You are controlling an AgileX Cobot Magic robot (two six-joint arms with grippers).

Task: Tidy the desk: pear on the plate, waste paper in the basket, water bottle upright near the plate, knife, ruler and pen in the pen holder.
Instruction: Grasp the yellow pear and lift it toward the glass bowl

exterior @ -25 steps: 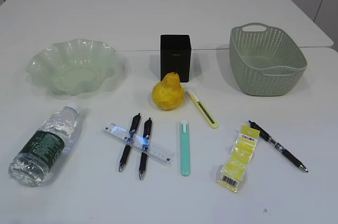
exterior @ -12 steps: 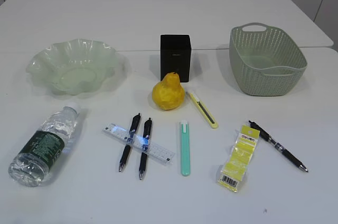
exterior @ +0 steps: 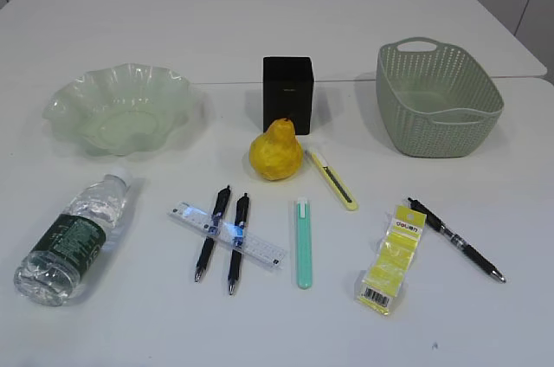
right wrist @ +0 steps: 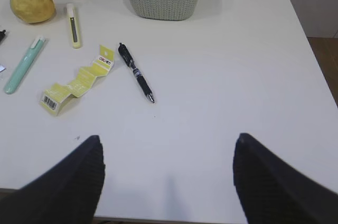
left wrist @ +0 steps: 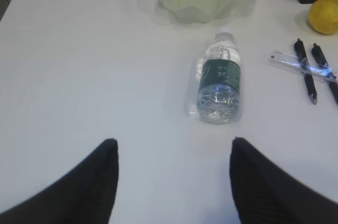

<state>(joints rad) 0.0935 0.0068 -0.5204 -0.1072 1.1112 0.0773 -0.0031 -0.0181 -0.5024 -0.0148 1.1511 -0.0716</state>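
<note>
While both grippers, left (left wrist: 171, 182) and right (right wrist: 166, 182), hang spread apart and empty, the water bottle (exterior: 74, 237) lies on its side below the plate (exterior: 117, 107); it looks part full, rounded and slick, so a hold across the labelled middle seems best. Ahead of the pen holder (exterior: 287, 88), the pear (exterior: 275, 152) is firm but lumpy, best taken around its wide belly

Looks like a lab/test setup: plain white desk (exterior: 346, 29), white wall panels behind, props laid out neatly.
</note>
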